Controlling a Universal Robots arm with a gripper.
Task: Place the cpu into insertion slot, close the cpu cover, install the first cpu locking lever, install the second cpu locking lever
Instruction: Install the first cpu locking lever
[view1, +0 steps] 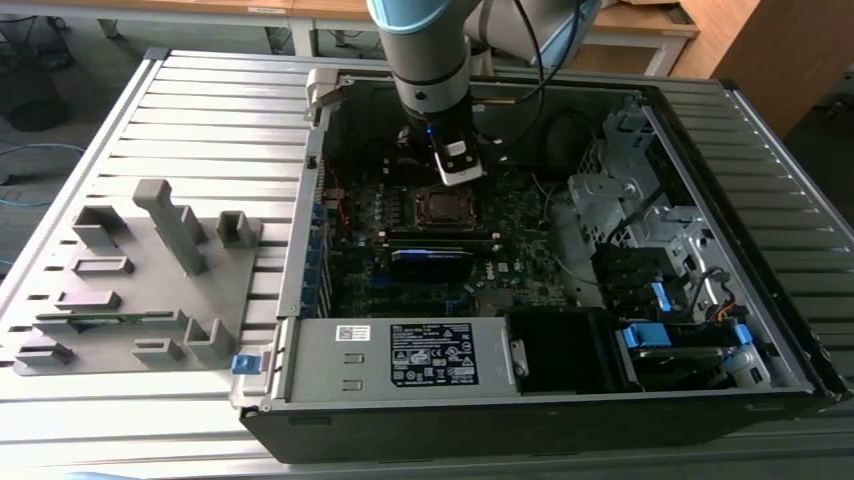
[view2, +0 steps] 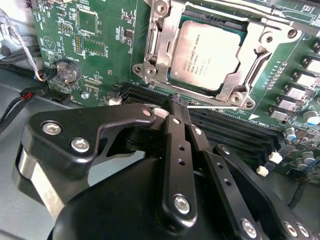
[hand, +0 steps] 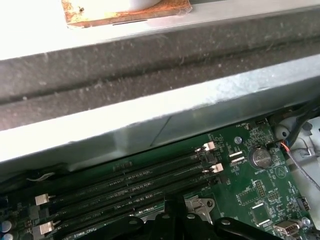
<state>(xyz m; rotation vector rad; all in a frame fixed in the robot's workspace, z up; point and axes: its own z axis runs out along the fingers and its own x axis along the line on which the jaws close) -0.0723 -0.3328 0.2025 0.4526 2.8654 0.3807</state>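
Silver-grey cpu (view2: 209, 56) sat in the insertion slot (view2: 240, 35) under the cpu cover (view2: 250, 67), just beyond the gripper (view2: 176, 107), fingers pinched together, empty.

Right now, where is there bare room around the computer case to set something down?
The slatted table is bare beyond the grey fixture block, at the exterior view's left, and in a strip right of the case. Inside the case it is crowded: the hand hangs just above the cpu, with memory slots and cables alongside.

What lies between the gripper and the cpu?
In the second wrist view, long black memory slots cross the green board between the gripper and the cpu, which sits under its cover.
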